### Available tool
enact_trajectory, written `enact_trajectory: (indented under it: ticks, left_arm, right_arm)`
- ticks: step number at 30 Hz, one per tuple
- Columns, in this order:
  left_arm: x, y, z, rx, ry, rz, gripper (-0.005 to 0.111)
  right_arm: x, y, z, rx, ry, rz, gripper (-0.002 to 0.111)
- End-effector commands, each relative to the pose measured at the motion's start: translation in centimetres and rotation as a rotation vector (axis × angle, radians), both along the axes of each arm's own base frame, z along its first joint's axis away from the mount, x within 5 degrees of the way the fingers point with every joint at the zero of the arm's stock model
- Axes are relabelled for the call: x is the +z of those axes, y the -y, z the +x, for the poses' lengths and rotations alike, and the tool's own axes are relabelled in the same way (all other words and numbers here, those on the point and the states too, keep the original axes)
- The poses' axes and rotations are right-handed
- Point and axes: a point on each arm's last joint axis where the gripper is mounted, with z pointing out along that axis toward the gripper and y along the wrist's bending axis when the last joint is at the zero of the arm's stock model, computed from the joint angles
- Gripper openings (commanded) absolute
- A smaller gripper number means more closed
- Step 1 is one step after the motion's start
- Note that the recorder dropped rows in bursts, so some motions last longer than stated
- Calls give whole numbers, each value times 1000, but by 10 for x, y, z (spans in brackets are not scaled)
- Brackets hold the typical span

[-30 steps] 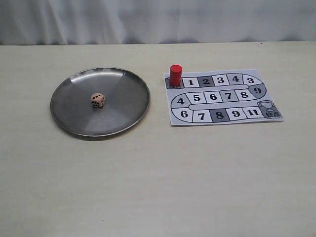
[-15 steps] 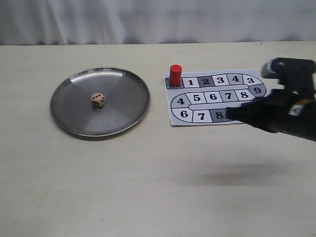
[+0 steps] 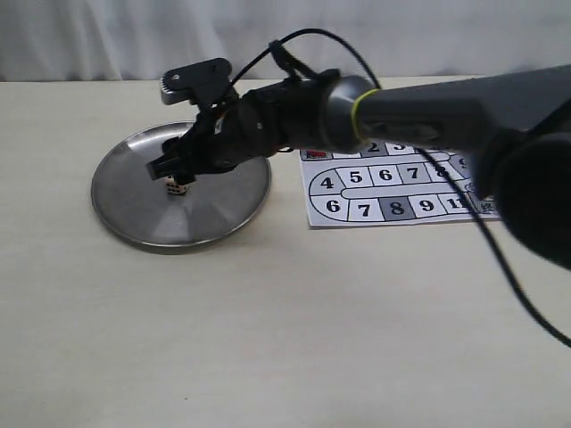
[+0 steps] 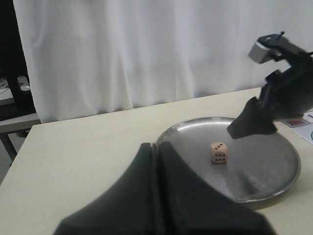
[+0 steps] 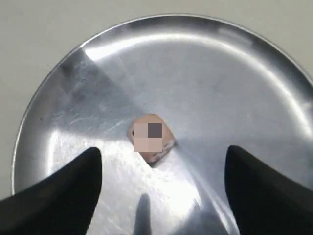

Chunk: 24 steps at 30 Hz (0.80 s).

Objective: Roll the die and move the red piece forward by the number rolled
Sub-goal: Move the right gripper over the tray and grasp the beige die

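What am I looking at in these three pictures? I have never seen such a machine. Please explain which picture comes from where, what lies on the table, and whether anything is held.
This is a robot with two arms, each ending in a two-fingered end effector. The wide picture comes from a camera off the arms; the other two come from cameras on the wrists. On the table lie a metal plate with the die in it and a paper game board. The right end effector hovers open over the die, holding nothing. The left end effector is shut and empty, away from the plate. Only the lower end of the red piece is visible; the right arm hides the rest.
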Motion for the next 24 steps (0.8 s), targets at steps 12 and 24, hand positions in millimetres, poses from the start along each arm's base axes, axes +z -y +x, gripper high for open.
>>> enact_trajectory:
  ticks: [12, 24]
  left_arm:
    - [0, 0, 0, -2, 8, -6, 0]
    - [0, 0, 0, -2, 8, -6, 0]
  right_arm:
    - [-52, -34, 36, 66, 2, -57, 58]
    - [28, -13, 38, 53, 5, -60, 4]
